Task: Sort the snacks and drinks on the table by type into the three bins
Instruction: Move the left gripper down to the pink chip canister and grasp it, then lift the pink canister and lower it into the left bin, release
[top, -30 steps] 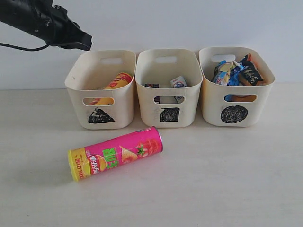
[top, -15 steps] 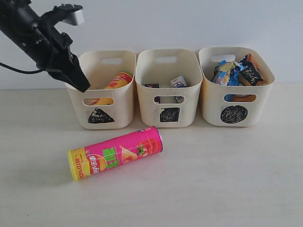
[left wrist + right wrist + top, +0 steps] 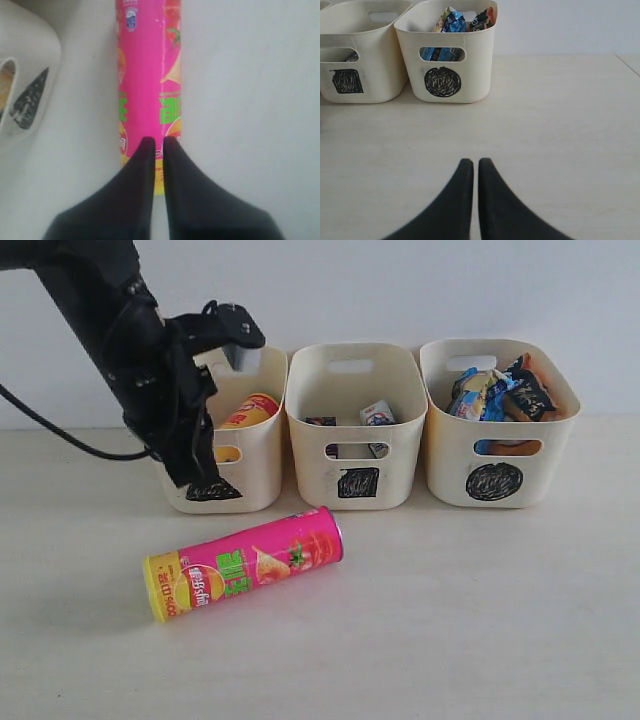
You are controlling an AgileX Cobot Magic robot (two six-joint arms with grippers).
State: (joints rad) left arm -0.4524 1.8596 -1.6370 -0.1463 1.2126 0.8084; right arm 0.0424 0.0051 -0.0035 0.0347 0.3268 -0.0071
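A pink-yellow chip tube (image 3: 245, 562) (image 3: 150, 75) lies on its side on the table (image 3: 480, 610), in front of the triangle bin (image 3: 258, 455). My left gripper (image 3: 187, 478) (image 3: 155, 140) hangs shut and empty in front of that bin, above the tube's yellow end. A yellow-orange tube (image 3: 250, 410) leans inside the triangle bin. Two small cartons (image 3: 377, 413) sit in the square bin (image 3: 400, 465). Crinkly packets (image 3: 500, 392) (image 3: 452, 20) fill the circle bin (image 3: 545, 465) (image 3: 475, 65). My right gripper (image 3: 476, 161) is shut over bare table, out of the exterior view.
The three bins stand in a row against the pale back wall. The left arm's black body and cable (image 3: 70, 445) cross in front of the triangle bin's left side. The table's right edge (image 3: 630, 65) shows in the right wrist view.
The left arm has swung down from the upper left to hang in front of the triangle bin above the pink tube. The tube and bins have not moved.
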